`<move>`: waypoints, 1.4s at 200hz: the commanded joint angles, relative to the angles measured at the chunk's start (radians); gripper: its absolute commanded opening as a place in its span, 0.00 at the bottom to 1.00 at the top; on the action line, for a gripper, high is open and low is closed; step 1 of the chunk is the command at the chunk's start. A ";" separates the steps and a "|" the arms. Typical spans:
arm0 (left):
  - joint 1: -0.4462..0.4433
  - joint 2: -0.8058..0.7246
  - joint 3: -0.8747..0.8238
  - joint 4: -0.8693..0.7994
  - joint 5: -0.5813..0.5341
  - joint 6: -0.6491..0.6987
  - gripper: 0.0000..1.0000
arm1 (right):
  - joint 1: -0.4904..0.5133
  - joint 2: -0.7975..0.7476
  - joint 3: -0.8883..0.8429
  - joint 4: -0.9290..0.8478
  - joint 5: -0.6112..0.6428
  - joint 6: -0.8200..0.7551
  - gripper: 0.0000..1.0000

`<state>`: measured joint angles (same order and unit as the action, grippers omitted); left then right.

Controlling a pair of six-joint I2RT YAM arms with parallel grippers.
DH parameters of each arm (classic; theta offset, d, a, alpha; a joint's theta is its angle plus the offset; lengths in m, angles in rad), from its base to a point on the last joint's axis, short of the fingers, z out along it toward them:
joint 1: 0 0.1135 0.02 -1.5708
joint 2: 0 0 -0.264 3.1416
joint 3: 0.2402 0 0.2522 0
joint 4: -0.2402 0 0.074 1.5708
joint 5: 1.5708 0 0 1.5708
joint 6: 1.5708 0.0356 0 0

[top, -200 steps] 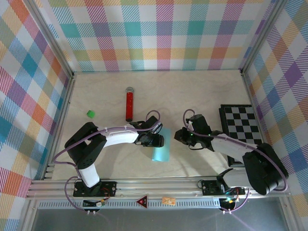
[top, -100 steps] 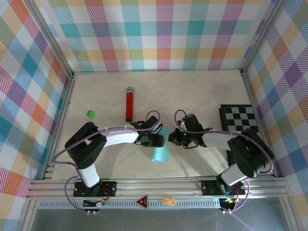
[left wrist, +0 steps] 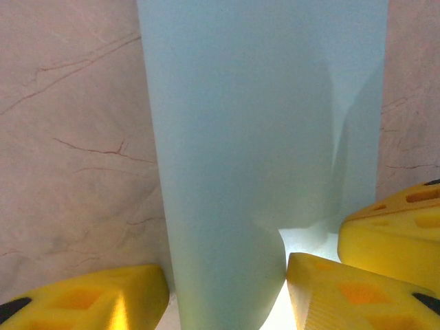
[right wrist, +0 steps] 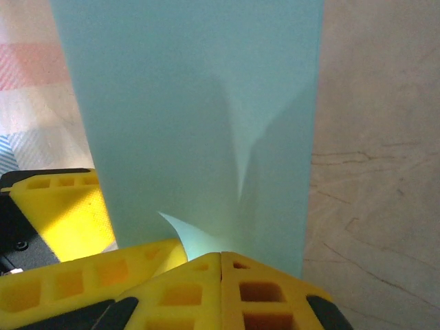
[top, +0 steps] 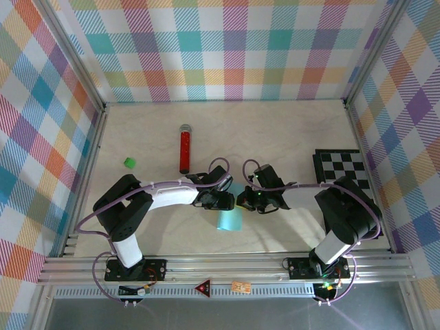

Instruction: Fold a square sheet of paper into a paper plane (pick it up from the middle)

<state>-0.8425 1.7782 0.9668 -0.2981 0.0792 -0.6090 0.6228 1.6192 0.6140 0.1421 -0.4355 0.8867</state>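
Observation:
The square sheet of paper [top: 228, 218] is light cyan and hangs as a tall narrow band in front of the arm bases. My left gripper [top: 230, 201] is part open around it. In the left wrist view the sheet [left wrist: 254, 137] bows between my left gripper's [left wrist: 227, 295] two yellow fingers and touches both. My right gripper [top: 240, 200] is shut and sits right beside the left one. In the right wrist view its closed tips [right wrist: 220, 256] press against the paper [right wrist: 185, 103], where a small flap curls up. Whether any paper is caught between them is hidden.
A red glittery tube [top: 184, 150] lies behind the left arm, with a small green block [top: 129, 163] to its left. The black-and-white checkered board [top: 344, 175] lies at the right. Plaid walls enclose the table on three sides.
The right arm has swung left from near the checkered board up to the paper, with its jaws closing on the way. The left gripper and the paper have stayed put.

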 commanded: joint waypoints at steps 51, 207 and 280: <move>0.005 0.183 -0.076 0.010 -0.085 0.020 0.55 | 0.014 0.056 0.028 -0.020 -0.005 -0.036 0.00; 0.058 -0.316 -0.136 0.095 -0.036 -0.013 0.39 | -0.064 0.180 0.124 -0.326 0.046 -0.492 0.00; 0.126 -0.165 -0.184 0.444 0.380 -0.127 0.00 | -0.089 0.201 0.165 -0.375 0.006 -0.518 0.00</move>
<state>-0.7238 1.5631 0.7937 0.0063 0.3069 -0.6846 0.5545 1.7611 0.7971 -0.1184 -0.5560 0.4019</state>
